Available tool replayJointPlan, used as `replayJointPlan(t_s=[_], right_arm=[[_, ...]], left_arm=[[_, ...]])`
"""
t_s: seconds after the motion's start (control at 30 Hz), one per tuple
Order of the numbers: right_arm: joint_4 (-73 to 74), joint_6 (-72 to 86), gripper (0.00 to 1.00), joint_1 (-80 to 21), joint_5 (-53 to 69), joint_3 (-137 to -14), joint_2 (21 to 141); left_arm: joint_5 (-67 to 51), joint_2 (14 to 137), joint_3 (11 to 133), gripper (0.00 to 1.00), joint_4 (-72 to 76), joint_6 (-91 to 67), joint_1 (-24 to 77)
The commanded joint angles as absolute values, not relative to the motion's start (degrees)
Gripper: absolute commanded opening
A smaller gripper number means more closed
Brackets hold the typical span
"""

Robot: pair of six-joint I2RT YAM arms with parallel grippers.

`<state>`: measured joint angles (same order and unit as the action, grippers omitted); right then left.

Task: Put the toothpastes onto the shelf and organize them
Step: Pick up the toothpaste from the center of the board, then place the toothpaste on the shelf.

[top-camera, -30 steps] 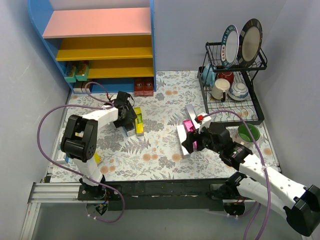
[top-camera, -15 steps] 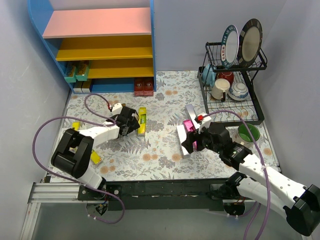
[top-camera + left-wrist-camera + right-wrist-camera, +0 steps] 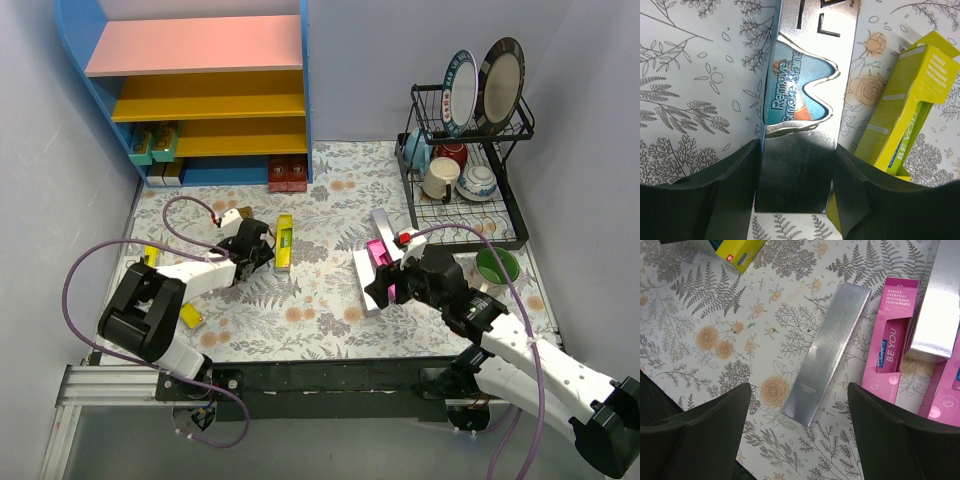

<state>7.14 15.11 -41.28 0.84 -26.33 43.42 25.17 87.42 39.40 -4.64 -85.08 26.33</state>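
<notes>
My left gripper (image 3: 256, 254) (image 3: 795, 187) is shut on the near end of a silver toothpaste box (image 3: 802, 95) that lies low over the floral mat. A yellow toothpaste box (image 3: 284, 242) (image 3: 910, 105) lies just to its right. My right gripper (image 3: 388, 287) (image 3: 797, 430) is open and empty, hovering above another silver box (image 3: 364, 277) (image 3: 827, 352). Pink boxes (image 3: 378, 252) (image 3: 892, 335) and one more silver box (image 3: 937, 305) lie beside it. The shelf (image 3: 308, 90) stands at the back left, with teal boxes (image 3: 150, 143) on a lower board and dark red boxes (image 3: 288, 172) at its base.
A black wire dish rack (image 3: 515, 238) with plates, cups and a teapot stands at the back right. A green bowl (image 3: 497, 265) sits in front of it. Two small yellow boxes (image 3: 152, 255) (image 3: 192, 316) lie by the left arm. Walls close both sides.
My left arm has shifted a little and its gripper has slid slightly nearer along the silver box. The right gripper has barely moved.
</notes>
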Motion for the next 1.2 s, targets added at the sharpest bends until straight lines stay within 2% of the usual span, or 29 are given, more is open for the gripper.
replayJointPlan(t_s=[0.0,0.3,0.57,0.9,1.17], right_arm=[[5.01,16.00,0.86,-41.22,1.14,-26.10,42.01],[5.18,16.00,0.86,-41.31,1.05,-26.72,41.75],[6.15,15.21,0.85,-41.31,0.18,-27.33,41.40],[7.12,14.24,0.85,-41.31,-2.37,-28.04,40.52],[7.91,12.83,0.86,-41.31,-4.31,-27.86,38.85]], left_arm=[[20.22,84.38,37.09,0.47,-10.45,-87.10,26.81],[21.44,74.89,43.67,0.46,-22.49,-83.77,26.89],[20.31,72.77,58.94,0.47,-29.17,-72.44,26.81],[17.76,85.50,79.95,0.49,-33.04,-60.57,26.02],[17.05,94.83,85.96,0.48,-29.72,-58.36,22.69]])
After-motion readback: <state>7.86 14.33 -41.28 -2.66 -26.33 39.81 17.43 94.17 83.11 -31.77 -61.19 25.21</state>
